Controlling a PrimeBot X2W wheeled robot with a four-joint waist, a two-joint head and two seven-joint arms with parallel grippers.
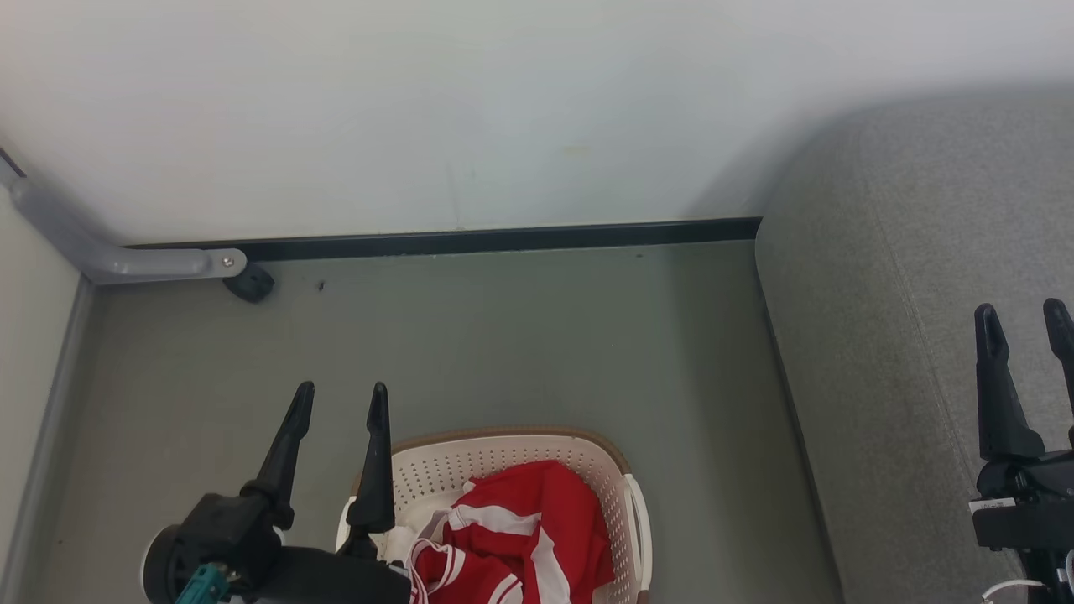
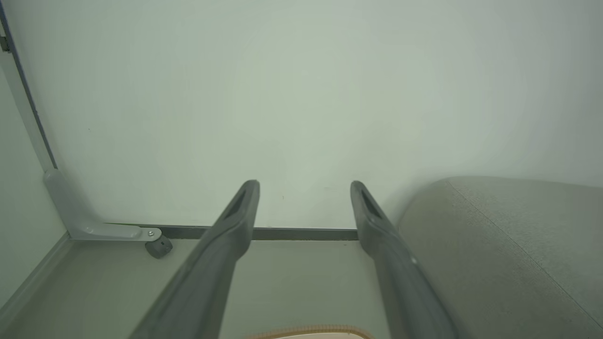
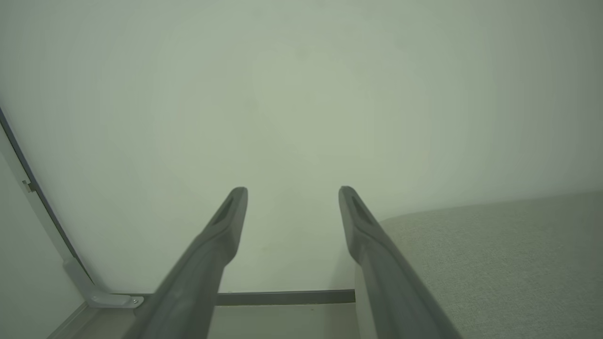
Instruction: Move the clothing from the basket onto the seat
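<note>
Left gripper (image 1: 342, 390): fingers spread wide, nothing held between them. In the head view it sits at the basket's (image 1: 503, 438) left side, with its right-hand finger crossing the basket's left rim and its left-hand finger outside that rim. The left wrist view shows the left gripper (image 2: 305, 186) equally parted, with a sliver of the basket's brown rim (image 2: 311, 329) at the bottom edge between the fingers.

Right gripper (image 1: 1021, 310): fingers parted, nothing held. It stands well to the right of the basket, in front of the seat (image 1: 906, 294). The right wrist view confirms the right gripper's (image 3: 293, 190) gap, with the seat (image 3: 494, 254) past its right-hand finger.

The clothing (image 1: 529, 528) lies heaped inside the basket, red with white stripes. It sits just right of the left gripper's nearer finger, and none of it is between the fingers. Whether the left wrist housing touches the fabric cannot be told.

The basket stands on the floor (image 1: 520, 335). The seat begins right of the basket, apart from it, across a strip of floor. Beyond the basket runs a dark skirting strip (image 1: 503, 239) at the foot of the wall (image 1: 503, 109). A grey bracket (image 1: 109, 256) is fixed beyond the basket to its left.
</note>
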